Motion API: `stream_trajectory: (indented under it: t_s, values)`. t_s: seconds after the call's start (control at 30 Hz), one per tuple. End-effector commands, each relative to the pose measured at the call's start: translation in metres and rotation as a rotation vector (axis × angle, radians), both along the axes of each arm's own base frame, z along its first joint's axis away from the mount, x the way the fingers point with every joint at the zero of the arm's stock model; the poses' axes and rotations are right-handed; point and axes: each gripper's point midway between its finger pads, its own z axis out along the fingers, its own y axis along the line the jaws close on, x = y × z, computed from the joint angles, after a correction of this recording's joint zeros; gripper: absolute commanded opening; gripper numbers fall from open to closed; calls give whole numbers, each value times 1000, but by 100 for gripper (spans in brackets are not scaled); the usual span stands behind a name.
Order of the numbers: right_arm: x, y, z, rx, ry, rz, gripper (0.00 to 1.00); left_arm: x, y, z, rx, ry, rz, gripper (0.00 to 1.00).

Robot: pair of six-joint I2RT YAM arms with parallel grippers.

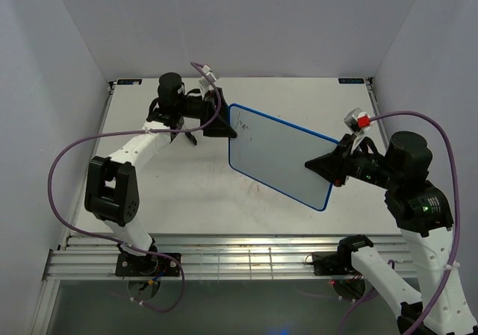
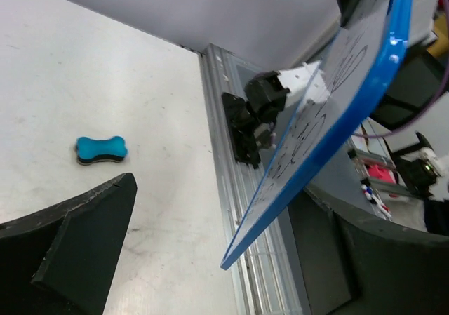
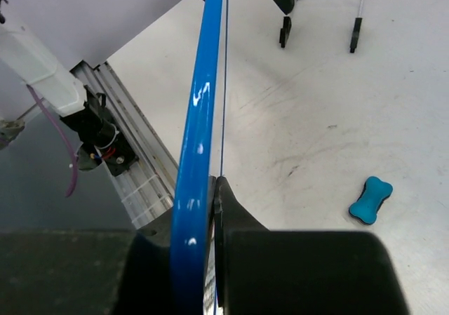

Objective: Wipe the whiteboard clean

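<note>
The whiteboard (image 1: 280,156), white with a thin blue frame, is held tilted above the table. A little black writing sits near its far-left corner. My right gripper (image 1: 325,166) is shut on its right edge; the right wrist view shows the blue frame (image 3: 200,118) pinched between the fingers (image 3: 238,224). My left gripper (image 1: 218,120) is at the board's left end. In the left wrist view it (image 2: 231,210) is open, with the board's corner (image 2: 295,168) between the spread fingers and not touching either of them.
A blue bone-shaped eraser (image 2: 102,149) lies on the table and also shows in the right wrist view (image 3: 370,200). A wire stand (image 3: 323,10) with black feet stands farther back. The aluminium rail (image 1: 239,257) runs along the near edge. White walls enclose the table.
</note>
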Motion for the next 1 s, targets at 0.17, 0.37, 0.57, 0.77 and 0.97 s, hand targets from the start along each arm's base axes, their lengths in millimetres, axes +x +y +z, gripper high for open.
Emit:
stream_trajectory:
  t_s: [0.17,0.37,0.57,0.77,0.97]
  values:
    - [53,-47,23,-24,-100,-425,8,73,27,27,-13,-4,487,98]
    - [65,-82,24,-45,-99,-655,8,102,51,7,16,62,858,98]
    - [71,-97,25,-59,-109,-743,8,87,-2,-59,236,128,978,98]
    - [77,-132,38,-105,-152,-929,8,34,-92,-127,466,256,998,98]
    - [75,-151,27,-126,-145,-1036,8,44,-120,-178,587,335,1058,98]
